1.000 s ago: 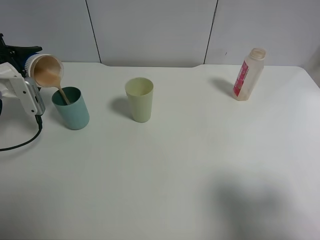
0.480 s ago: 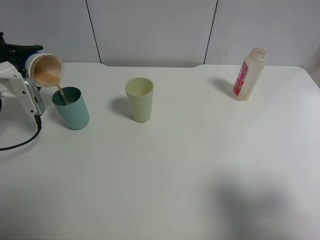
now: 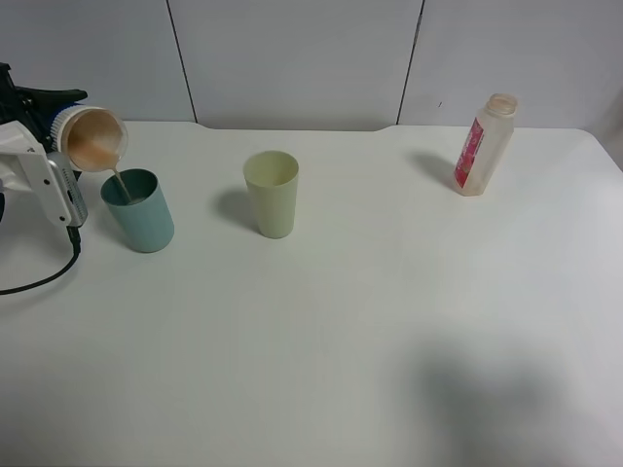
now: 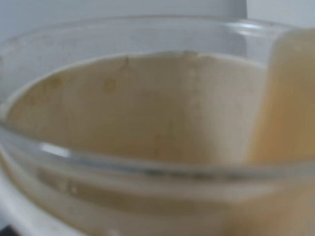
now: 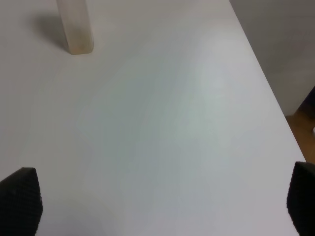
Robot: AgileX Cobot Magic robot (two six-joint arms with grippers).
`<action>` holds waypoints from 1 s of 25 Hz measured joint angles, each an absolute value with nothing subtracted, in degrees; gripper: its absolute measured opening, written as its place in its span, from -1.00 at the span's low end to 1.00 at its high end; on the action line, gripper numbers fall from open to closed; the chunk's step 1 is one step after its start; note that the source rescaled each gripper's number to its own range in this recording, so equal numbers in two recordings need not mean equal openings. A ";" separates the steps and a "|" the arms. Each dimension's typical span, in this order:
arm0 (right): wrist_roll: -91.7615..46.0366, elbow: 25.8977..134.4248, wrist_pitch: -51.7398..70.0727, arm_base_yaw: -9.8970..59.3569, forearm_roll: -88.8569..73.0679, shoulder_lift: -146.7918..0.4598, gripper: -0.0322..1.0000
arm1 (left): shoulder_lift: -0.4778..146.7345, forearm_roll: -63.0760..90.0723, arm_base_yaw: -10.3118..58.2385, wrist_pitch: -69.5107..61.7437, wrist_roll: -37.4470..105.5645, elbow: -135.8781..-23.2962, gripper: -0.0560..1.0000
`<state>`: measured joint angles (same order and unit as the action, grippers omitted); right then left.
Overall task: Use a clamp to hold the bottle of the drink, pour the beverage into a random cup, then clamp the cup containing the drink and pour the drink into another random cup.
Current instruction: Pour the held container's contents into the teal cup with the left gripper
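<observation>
Left gripper (image 3: 60, 122) at the far left of the high view, clamped tight on the clear cup (image 3: 90, 136), tipped hard over with its mouth facing the middle of the table (image 3: 331, 331). Thin stream of drink (image 3: 119, 182) running from the cup's lower lip straight down into the teal cup (image 3: 139, 210), standing upright on the table just below and touching neither cup nor gripper. Light brown drink coating the clear cup's inner wall. Black cable trailing off the white gripper body down to the table edge. In the left wrist view, only the clear rim (image 4: 147, 167) of the held cup and the milky drink (image 4: 133, 108) inside it, very close and blurred; gripper's own fingers not made out there. Pale yellow-green cup (image 3: 272, 193) upright near the table's middle, well apart from the teal one. Bottle (image 3: 484, 144) upright near the back right corner, uncapped, pink label facing left; contents not clear. Right gripper (image 5: 157, 196) out of the high view; in its wrist view two dark fingertips (image 5: 19, 199) far apart at either side, jaws spread wide, nothing between them, bare table beneath and the bottle's base (image 5: 75, 27) well beyond.
</observation>
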<state>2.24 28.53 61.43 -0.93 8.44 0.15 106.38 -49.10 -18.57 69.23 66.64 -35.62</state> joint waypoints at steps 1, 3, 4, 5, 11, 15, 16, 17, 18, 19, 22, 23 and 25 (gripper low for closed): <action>2.24 28.53 61.43 -0.93 8.44 0.15 1.00 | 106.38 -49.16 -18.57 69.23 66.64 -35.62 -0.88; 2.24 28.53 61.43 -0.93 8.44 0.15 1.00 | 106.38 -49.28 -18.57 69.23 66.64 -35.62 -0.88; 2.24 28.53 61.43 -0.93 8.44 0.15 1.00 | 106.38 -49.33 -18.57 69.23 66.64 -35.62 -0.88; 2.24 28.53 61.43 -0.93 8.44 0.15 1.00 | 106.38 -49.33 -18.57 69.23 66.64 -35.62 -0.88; 2.24 28.53 61.43 -0.93 8.44 0.15 1.00 | 106.38 -49.33 -18.57 69.23 66.64 -35.62 -0.88; 2.24 28.53 61.43 -0.93 8.44 0.15 1.00 | 106.38 -50.15 -18.57 69.23 66.64 -35.62 -0.88; 2.24 28.53 61.43 -0.93 8.44 0.15 1.00 | 106.38 -50.50 -18.57 69.23 66.64 -35.62 -0.88; 2.24 28.53 61.43 -0.93 8.44 0.15 1.00 | 106.38 -50.50 -18.57 69.23 66.64 -35.62 -0.88; 2.24 28.53 61.43 -0.93 8.44 0.15 1.00 | 106.38 -50.52 -18.57 69.23 66.64 -35.62 -0.88; 2.24 28.53 61.43 -0.93 8.44 0.15 1.00 | 106.38 -50.52 -18.57 69.23 66.64 -35.62 -0.88; 2.24 28.53 61.43 -0.93 8.44 0.15 1.00 | 106.38 -50.82 -18.57 69.23 66.64 -35.62 -0.88; 2.24 28.53 61.43 -0.93 8.44 0.15 1.00 | 106.38 -51.21 -18.57 69.23 66.59 -35.62 -0.88; 2.24 28.53 61.43 -0.93 8.44 0.15 1.00 | 106.38 -51.37 -18.57 69.23 66.59 -35.62 -0.88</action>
<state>2.24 28.53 61.43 -0.93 8.44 0.15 106.38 -51.37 -18.57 69.23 66.59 -35.62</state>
